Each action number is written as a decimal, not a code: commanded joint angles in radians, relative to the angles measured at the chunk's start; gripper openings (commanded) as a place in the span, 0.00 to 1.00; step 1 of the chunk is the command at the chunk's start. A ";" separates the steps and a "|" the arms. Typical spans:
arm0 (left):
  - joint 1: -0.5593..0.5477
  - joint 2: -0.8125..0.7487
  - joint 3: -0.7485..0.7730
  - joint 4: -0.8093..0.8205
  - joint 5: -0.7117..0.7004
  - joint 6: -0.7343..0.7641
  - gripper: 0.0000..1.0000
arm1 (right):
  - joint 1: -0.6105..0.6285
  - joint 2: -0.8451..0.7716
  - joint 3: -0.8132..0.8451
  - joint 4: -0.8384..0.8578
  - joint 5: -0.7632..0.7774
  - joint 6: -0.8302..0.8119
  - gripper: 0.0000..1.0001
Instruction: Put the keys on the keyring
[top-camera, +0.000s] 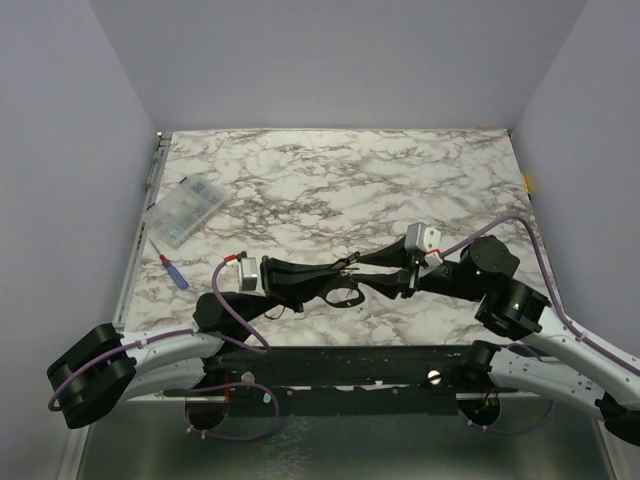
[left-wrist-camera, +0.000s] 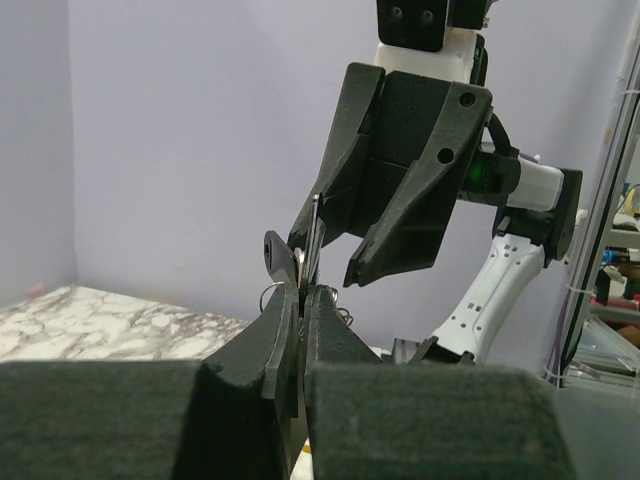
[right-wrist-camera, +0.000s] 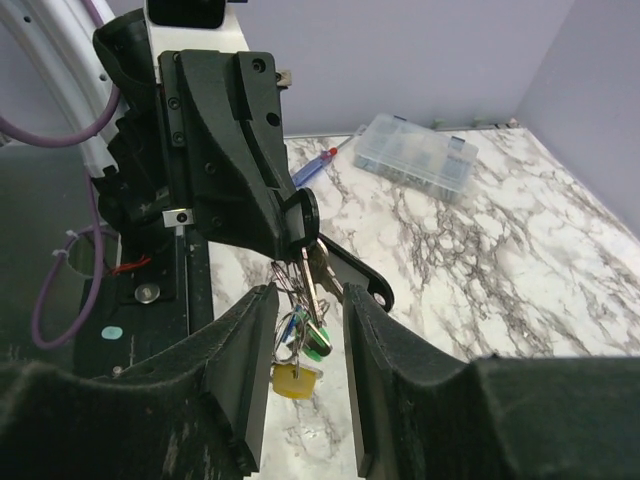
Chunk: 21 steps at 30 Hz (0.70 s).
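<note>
Above the tabletop (top-camera: 420, 170), toward the middle of its near edge, the left tool (left-wrist-camera: 301, 298) was clamped shut on a dark-headed key (right-wrist-camera: 300, 215), with the other keys (right-wrist-camera: 296, 380) dangling by the wire keyring (right-wrist-camera: 284, 280) between the parted jaws of the right tool (right-wrist-camera: 308, 335).

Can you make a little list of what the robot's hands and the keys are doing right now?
left hand: shut, pinching the dark-headed key
bunch of keys: hanging under the dark-headed key
right hand: open, one finger on either side of the bunch of keys
box: clear, on the left side of the table
screwdriver: lying beside the box
</note>
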 joint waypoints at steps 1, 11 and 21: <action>-0.003 0.013 -0.017 0.205 -0.029 -0.046 0.00 | 0.003 0.023 0.017 0.038 -0.035 0.014 0.39; -0.002 -0.004 -0.025 0.239 -0.026 -0.047 0.00 | 0.003 0.044 0.008 0.041 -0.024 0.021 0.33; -0.002 -0.022 -0.042 0.264 -0.046 -0.032 0.00 | -0.005 -0.023 -0.016 0.041 -0.044 0.056 0.34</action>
